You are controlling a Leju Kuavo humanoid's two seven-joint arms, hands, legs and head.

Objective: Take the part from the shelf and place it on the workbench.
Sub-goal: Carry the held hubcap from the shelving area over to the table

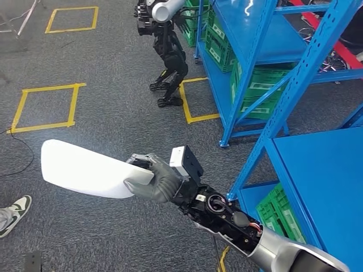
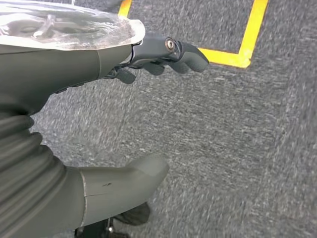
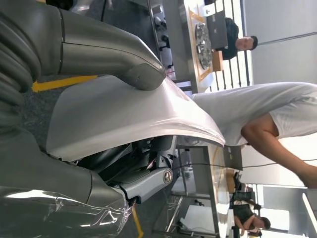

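The part (image 1: 85, 170) is a long, white, curved panel held out over the grey floor in the head view. My right hand (image 1: 156, 180) grips its near end, thumb on top and fingers beneath. In the right wrist view the thumb (image 3: 112, 54) presses on the panel (image 3: 123, 116) and the fingers (image 3: 145, 181) clamp it from the other side. My left hand (image 2: 48, 64) hangs over the carpet, its fingers (image 2: 168, 52) stretched out and its thumb (image 2: 123, 183) apart, holding nothing.
Blue shelves (image 1: 299, 62) with green crates (image 1: 261, 90) stand at the right. Another dark robot (image 1: 169, 45) stands by them. Yellow tape squares (image 1: 45, 107) mark the floor and a person's shoe (image 1: 15, 211) is at the left. A person in white (image 3: 269, 114) stands close beyond the panel.
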